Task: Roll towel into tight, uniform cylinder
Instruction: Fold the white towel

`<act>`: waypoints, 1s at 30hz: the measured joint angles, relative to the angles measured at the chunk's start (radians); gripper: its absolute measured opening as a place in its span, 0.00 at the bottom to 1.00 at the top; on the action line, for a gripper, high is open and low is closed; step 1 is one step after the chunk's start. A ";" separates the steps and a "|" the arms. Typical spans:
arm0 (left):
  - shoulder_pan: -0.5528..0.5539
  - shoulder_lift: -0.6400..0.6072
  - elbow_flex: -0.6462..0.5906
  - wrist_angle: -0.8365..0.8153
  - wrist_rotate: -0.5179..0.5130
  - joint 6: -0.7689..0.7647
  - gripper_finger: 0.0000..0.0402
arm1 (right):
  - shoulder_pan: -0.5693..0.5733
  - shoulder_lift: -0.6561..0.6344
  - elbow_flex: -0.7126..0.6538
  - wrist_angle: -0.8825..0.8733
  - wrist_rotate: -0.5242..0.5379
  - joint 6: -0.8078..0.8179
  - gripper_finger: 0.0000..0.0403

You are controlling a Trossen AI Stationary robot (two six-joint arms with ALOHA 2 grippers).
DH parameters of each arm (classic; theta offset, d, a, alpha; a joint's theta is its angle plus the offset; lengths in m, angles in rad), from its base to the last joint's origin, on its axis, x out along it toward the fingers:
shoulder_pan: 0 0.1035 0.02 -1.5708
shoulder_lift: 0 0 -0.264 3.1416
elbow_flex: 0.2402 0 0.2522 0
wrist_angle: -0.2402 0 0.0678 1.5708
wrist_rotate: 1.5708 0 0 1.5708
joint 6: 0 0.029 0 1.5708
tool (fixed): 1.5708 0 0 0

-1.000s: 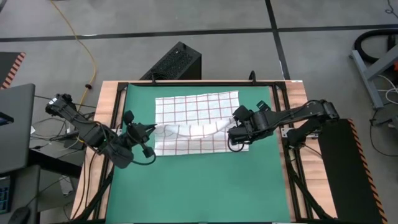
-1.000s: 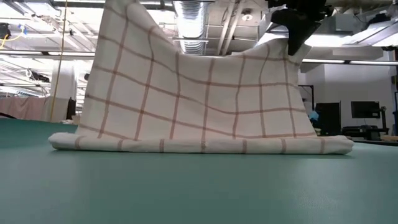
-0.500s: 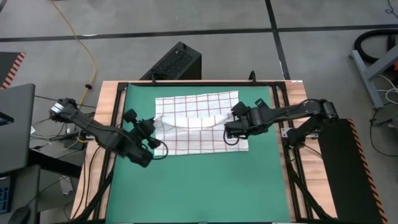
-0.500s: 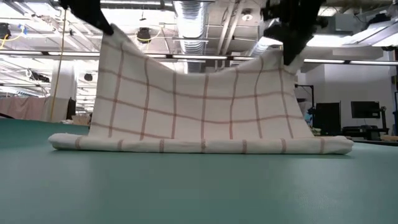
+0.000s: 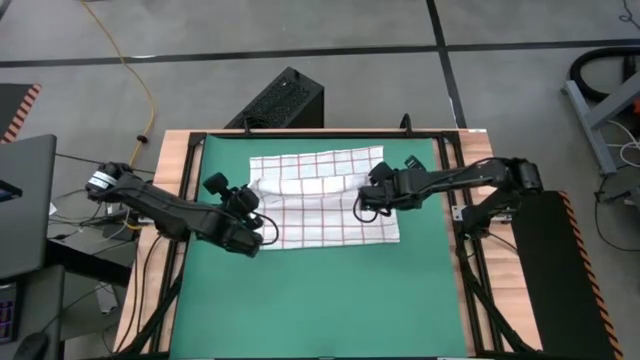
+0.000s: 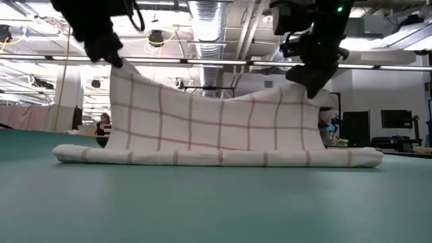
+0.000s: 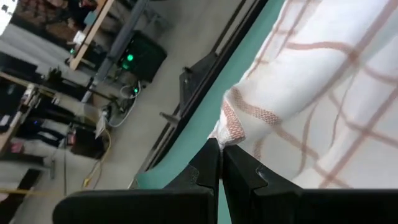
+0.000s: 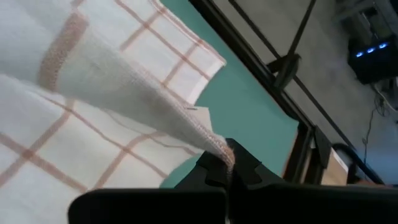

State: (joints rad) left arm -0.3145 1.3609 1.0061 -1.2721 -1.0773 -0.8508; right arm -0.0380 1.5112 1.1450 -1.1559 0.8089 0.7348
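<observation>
Both grippers have carried the towel's lifted edge farther back over the mat and lower. Left gripper and right gripper each pinch a corner, fingers clamped. Only the low view shows the cloth sagging between them; wrist views show the pinched hems.
</observation>
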 joint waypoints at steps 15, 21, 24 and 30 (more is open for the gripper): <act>0.058 0.000 -0.092 -0.049 0.012 -0.028 0.00 | -0.077 0.000 -0.003 0.120 -0.018 -0.162 0.02; 0.059 -0.001 -0.063 -0.079 -0.005 0.025 0.00 | -0.095 0.000 -0.003 0.118 -0.012 -0.171 0.02; 0.073 -0.001 -0.063 -0.080 0.003 0.027 0.00 | -0.110 0.000 -0.003 0.119 -0.011 -0.186 0.02; 0.082 -0.001 -0.063 -0.081 0.022 0.072 0.00 | -0.142 0.000 -0.003 0.121 -0.013 -0.223 0.02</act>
State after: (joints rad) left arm -0.2321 1.3598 0.9436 -1.3533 -1.0556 -0.7791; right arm -0.1798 1.5108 1.1423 -1.0351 0.7957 0.5117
